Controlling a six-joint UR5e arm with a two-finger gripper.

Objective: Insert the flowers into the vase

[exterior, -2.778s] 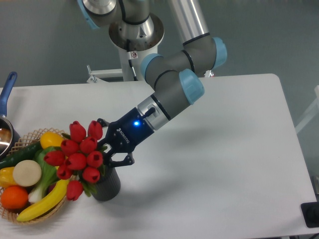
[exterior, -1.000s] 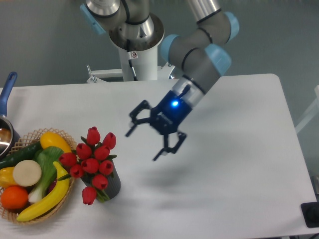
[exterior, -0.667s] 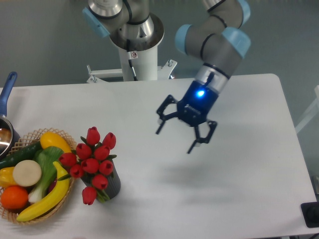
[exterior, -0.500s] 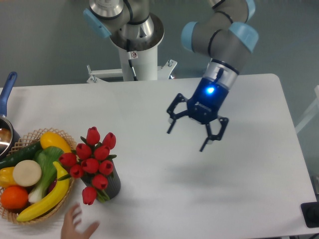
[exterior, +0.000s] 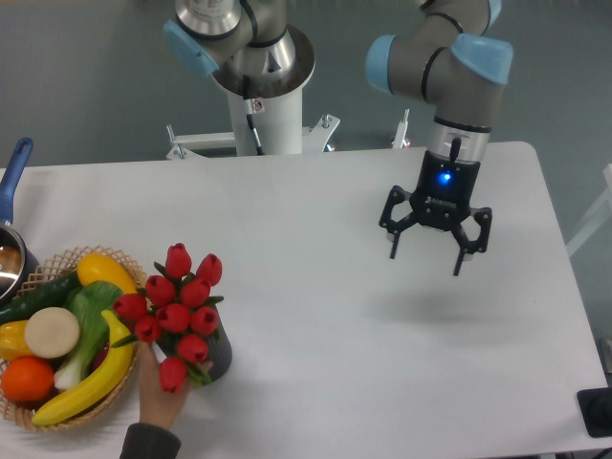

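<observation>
The flowers (exterior: 176, 311), a bunch of red tulip buds with green leaves, stand in the dark grey vase (exterior: 218, 351) at the front left of the table. One bud hangs low over the vase's left side. My gripper (exterior: 427, 256) is open and empty, hanging above the table's right half, far from the vase. A person's hand (exterior: 163, 397) reaches up from the front edge and touches the base of the bunch and the vase.
A woven wicker basket (exterior: 81, 413) with a banana, orange, green vegetable and other produce sits left of the vase. A blue-handled metal pot (exterior: 11, 244) is at the far left edge. A dark object (exterior: 597, 411) lies at the front right corner.
My gripper let go of the flowers in the vase, opened, and swung down and right across the table. A person's hand has come in from the front edge to the vase.
</observation>
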